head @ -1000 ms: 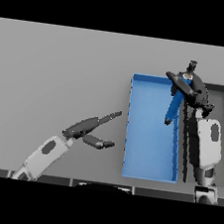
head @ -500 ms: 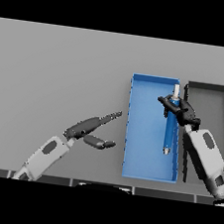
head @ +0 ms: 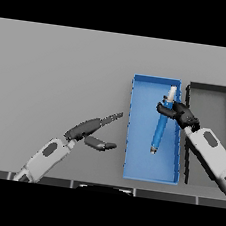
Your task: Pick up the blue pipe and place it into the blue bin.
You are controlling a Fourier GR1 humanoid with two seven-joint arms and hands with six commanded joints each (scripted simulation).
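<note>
Blue on blue makes the blue pipe point(head: 160, 129) a little hard to pick out, but it lies lengthwise over the floor of the blue bin point(head: 137, 158), its pale far end toward the bin's far wall and its darker tip pointing near. The right hand point(head: 178, 113) reaches in from the bin's right side, its fingers point(head: 164, 110) curled round the pipe's upper part, so the pipe is held, not released.

By the look of it, the task is nearly done: the carry is over and the pipe is inside the bin's outline. What is left is to let go and draw the hand clear. Whether the pipe already rests on the bin floor or hangs just above it cannot be told from this angle.

The left hand point(head: 90, 129) hovers over the grey table point(head: 55, 67), left of the bin, fingers straight and loose, holding nothing. A dark bin point(head: 211, 88) stands just right of the blue one; the right arm covers part of it.
</note>
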